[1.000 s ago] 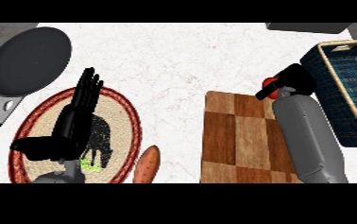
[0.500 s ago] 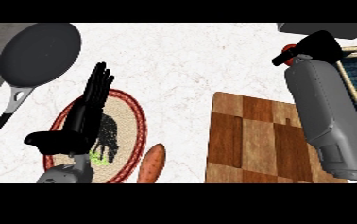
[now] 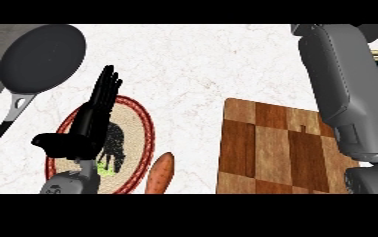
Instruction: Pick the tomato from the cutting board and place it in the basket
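Resting open, fingers straight, the black left hand (image 3: 92, 116) idles over the red-rimmed woven plate (image 3: 140, 126) while the right hand lies beyond view.

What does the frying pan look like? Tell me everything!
The frying pan is round and dark grey, with nothing in it. It lies flat on the white counter at the upper left. Its handle, grey with a light slot near the pan, runs down-left past the view's edge. No hand touches it; the plate lies just below, apart from it.
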Available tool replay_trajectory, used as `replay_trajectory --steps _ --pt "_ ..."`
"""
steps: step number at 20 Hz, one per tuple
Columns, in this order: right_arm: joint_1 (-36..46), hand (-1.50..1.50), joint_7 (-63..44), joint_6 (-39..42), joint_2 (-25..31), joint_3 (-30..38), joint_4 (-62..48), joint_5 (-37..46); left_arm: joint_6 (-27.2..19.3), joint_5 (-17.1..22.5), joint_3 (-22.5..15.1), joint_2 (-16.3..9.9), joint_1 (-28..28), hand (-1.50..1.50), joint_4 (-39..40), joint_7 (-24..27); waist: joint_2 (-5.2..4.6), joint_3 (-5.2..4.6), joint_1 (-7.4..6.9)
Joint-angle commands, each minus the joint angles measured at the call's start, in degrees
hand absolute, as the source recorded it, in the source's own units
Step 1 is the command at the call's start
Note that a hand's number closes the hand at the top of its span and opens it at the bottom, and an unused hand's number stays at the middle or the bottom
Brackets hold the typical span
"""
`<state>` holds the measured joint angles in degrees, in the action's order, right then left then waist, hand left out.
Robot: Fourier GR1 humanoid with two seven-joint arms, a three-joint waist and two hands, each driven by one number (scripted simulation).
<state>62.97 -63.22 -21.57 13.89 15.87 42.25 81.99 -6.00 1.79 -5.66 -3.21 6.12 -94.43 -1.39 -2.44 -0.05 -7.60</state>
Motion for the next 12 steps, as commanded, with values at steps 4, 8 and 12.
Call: replay_trajectory --steps 4,8,12 --pt "10.6 1.50 -13.7 -6.4 -0.3 3.1 -5.4 7.7 -0.1 0.1 1.3 -0.5 0.2 0.00 1.0 0.7 0.35 -0.10 1.13" --pt "12.1 1.50 -16.8 -7.2 -0.1 5.9 -7.7 11.1 -1.0 -0.9 0.3 0.4 0.1 0.00 1.2 0.6 0.50 -0.08 2.27" --pt "10.9 1.50 -21.3 -4.4 0.1 7.7 -10.7 16.0 -0.9 -0.2 1.7 -0.9 -2.9 0.00 -1.5 1.0 1.19 -0.09 2.70"
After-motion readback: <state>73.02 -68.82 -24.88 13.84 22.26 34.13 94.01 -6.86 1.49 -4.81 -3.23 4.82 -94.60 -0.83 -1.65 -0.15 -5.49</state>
